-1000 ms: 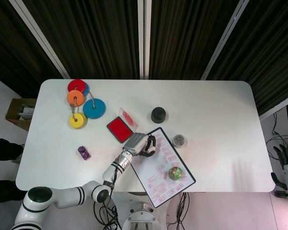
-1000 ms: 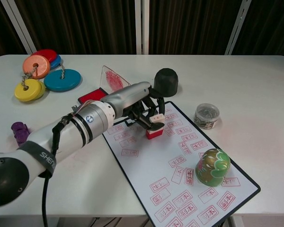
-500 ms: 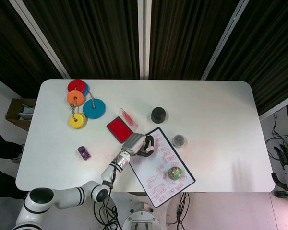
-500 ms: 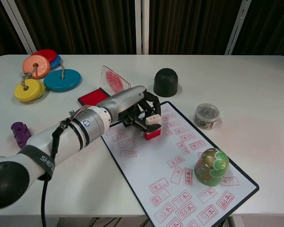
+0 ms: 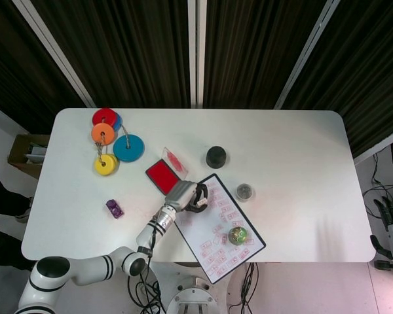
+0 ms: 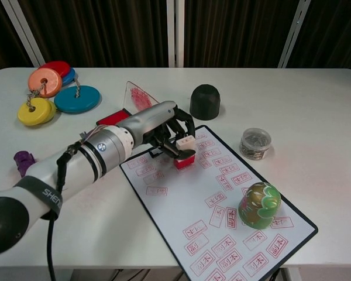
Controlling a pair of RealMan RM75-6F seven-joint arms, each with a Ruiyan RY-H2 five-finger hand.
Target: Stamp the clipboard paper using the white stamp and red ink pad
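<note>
Left hand: the left hand reaches over the upper corner of the clipboard, fingers curled around the white stamp, which it grips from the side.
White stamp: white body with a red base; the base sits at the paper near the clipboard's upper edge, whether pressed flat or just above cannot be told.
Clipboard: the clipboard lies at an angle on the near middle of the surface, black-edged, its white paper dotted with many red rectangular stamp marks.
Red ink pad: the red ink pad lies open just beyond the hand's wrist, its clear lid tilted up and smeared red.
Right hand: the right hand shows only in the head view, off the surface at the far right edge, fingers pointing up and holding nothing.
On the paper: a green and gold egg-shaped ornament stands on the clipboard's lower right part.
Surface: the white surface also carries a black dome-shaped cap beyond the clipboard, a small clear jar to its right, a cluster of coloured discs on a chain at the far left, and a small purple object near the left edge.
Room: dark ribbed panels with white strips stand behind; a cardboard box sits on the floor at left.
</note>
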